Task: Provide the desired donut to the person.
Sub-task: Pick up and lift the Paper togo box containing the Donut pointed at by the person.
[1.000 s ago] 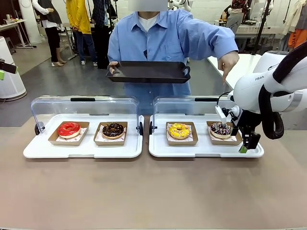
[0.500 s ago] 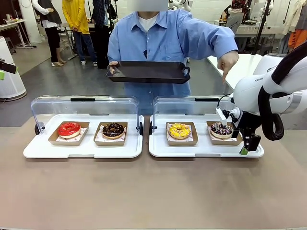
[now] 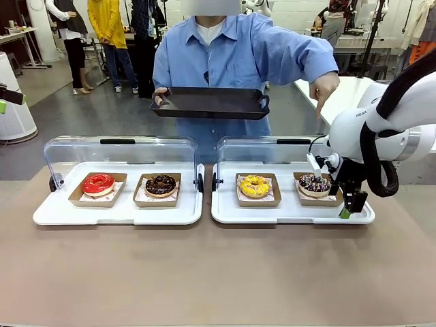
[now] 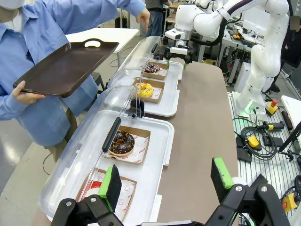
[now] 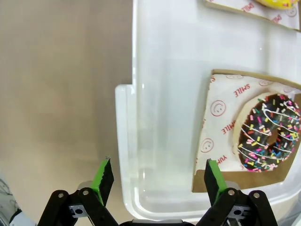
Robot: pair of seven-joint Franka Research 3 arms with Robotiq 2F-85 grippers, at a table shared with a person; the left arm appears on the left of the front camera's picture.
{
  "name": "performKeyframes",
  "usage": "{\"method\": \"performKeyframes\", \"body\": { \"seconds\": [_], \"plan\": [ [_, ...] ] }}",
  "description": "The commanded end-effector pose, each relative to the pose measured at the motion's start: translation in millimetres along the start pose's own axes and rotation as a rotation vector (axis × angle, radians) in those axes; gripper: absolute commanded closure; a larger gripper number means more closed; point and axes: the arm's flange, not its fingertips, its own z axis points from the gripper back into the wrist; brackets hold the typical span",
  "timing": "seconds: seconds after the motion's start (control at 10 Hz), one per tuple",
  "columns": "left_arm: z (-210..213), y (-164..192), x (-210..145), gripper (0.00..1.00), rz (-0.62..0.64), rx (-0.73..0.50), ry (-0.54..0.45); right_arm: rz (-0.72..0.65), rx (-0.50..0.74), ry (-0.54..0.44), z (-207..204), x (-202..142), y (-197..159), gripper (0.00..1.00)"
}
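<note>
Tan tabletop (image 3: 204, 272), grey floor (image 3: 82, 122) beyond, left fingers (image 4: 107, 182) and right fingers (image 5: 211, 176) spread, seemingly empty.

Your front view looks across the bench (image 3: 204, 272) from its near edge to the person (image 3: 231, 54). Your left wrist view looks down its length from the left end. Your right wrist view hangs close above the sprinkled donut (image 5: 268, 132), seen in all three.

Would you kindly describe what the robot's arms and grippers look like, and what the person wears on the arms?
The right arm is glossy white with rounded joints, grey lettering and a thick black cable looping beside it. The right gripper and the left gripper are black, two-fingered, with green pads. The person wears long light blue sleeves.
</note>
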Motion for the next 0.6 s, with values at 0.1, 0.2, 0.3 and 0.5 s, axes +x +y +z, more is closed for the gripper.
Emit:
{"method": "performKeyframes", "body": {
  "seconds": [0.1, 0.2, 0.3, 0.5],
  "plan": [
    [1.3, -0.3, 0.7, 0.0, -0.004, -0.002, -0.007, -0.035, -0.013, -0.012, -8.1, -5.3, -17.8, 0.0],
    [1.3, -0.3, 0.7, 0.0, -0.004, -0.002, -0.007, -0.035, -0.005, -0.017, -10.0, -5.1, -20.0, 0.0],
    [1.3, -0.3, 0.7, 0.0, -0.004, -0.002, -0.007, -0.037, 0.0, -0.023, -11.1, -5.8, -21.0, 0.0],
    [1.3, -0.3, 0.7, 0.0, -0.004, -0.002, -0.007, -0.043, 0.003, -0.027, -15.6, -9.5, -22.8, 0.0]
  ]
}}
